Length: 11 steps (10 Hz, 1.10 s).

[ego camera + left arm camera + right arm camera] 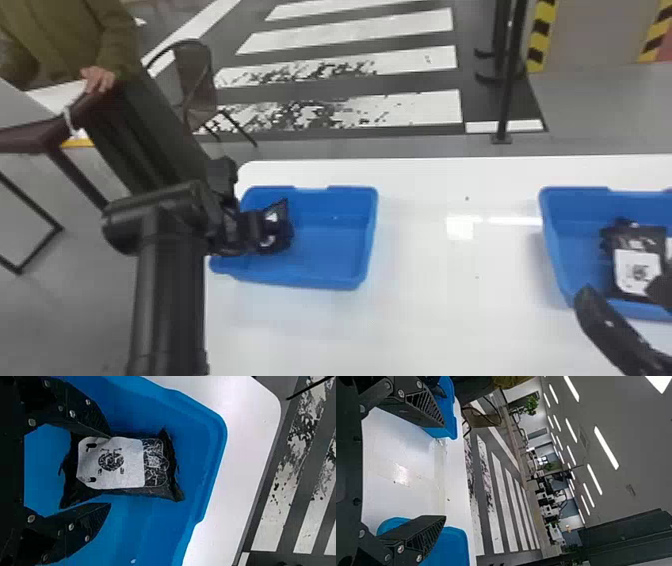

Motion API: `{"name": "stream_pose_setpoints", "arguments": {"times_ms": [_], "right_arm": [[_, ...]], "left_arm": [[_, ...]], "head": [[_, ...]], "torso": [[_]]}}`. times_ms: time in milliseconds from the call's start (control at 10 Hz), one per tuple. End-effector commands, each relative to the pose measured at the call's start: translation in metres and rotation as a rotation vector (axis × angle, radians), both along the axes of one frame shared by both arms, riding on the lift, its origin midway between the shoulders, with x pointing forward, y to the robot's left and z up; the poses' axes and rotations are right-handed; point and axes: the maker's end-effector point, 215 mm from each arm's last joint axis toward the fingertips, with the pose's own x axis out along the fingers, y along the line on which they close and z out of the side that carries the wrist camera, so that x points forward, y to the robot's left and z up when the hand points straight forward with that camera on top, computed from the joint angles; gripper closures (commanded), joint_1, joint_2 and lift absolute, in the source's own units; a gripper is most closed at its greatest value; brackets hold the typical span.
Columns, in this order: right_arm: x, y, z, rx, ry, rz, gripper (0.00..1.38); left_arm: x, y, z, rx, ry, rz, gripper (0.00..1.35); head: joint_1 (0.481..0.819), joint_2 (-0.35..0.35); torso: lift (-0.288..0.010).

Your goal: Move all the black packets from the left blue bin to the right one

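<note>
Striped floor [350,65] fills the upper middle of the head view; below it we see a white bench [425,310] bearing two bins, well apart. In the left blue bin [369,235], left of centre in the head view, lies a black packet [154,461] with a pale label. The left gripper [111,470] reaches in over it, its fingers spread on either side: one meets or overlaps the packet's edge, the other leaves a narrow gap. We judge the step to be the grasp itself. At the right edge of the head view, a labelled packet [637,270] lies in the right blue bin [554,250], while the right gripper [445,471], fingers parted, waits at that bin's near side.

We note the likely faults. Because the packet sits off-centre between the fingers, uneven closing could push or turn it before both sides bite. The fingertips reach only partway along it, so a shallow pinch on soft wrapping could slip during lifting. A low lift could catch the packet on the bin's rim, or drag the bin along. Finally, a release too near the wall could drop the packet outside.
</note>
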Motion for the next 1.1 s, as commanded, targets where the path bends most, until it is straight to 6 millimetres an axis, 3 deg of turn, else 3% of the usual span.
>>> {"name": "stream_pose_setpoints", "arguments": {"times_ms": [0,100,400,600,800,1000], "right_arm": [[0.000,0.001,-0.002,0.012,0.008,0.003,0.22],[-0.001,0.001,-0.004,0.013,0.010,0.004,0.22],[-0.003,0.002,-0.004,0.023,0.015,0.009,0.22],[-0.001,0.003,0.001,0.024,0.008,0.012,0.22],[0.008,0.012,0.013,0.039,-0.018,0.038,0.22],[0.016,0.037,0.029,0.086,-0.039,0.111,0.22]], "left_arm": [[-0.009,-0.002,-0.011,-0.014,0.034,0.002,0.91],[-0.013,-0.002,-0.015,-0.010,0.042,-0.001,1.18],[-0.010,0.004,-0.018,0.001,-0.022,-0.033,1.21],[-0.017,-0.006,0.023,0.036,-0.165,-0.078,1.21],[-0.023,-0.051,0.074,0.032,-0.324,-0.181,1.21],[-0.026,-0.133,0.103,-0.044,-0.427,-0.349,1.21]], "head": [[0.695,0.286],[0.695,0.287],[0.695,0.294],[0.695,0.295],[0.695,0.287],[0.695,0.238]], "torso": [[-0.140],[-0.140],[-0.140],[-0.140],[-0.140],[-0.140]]}}
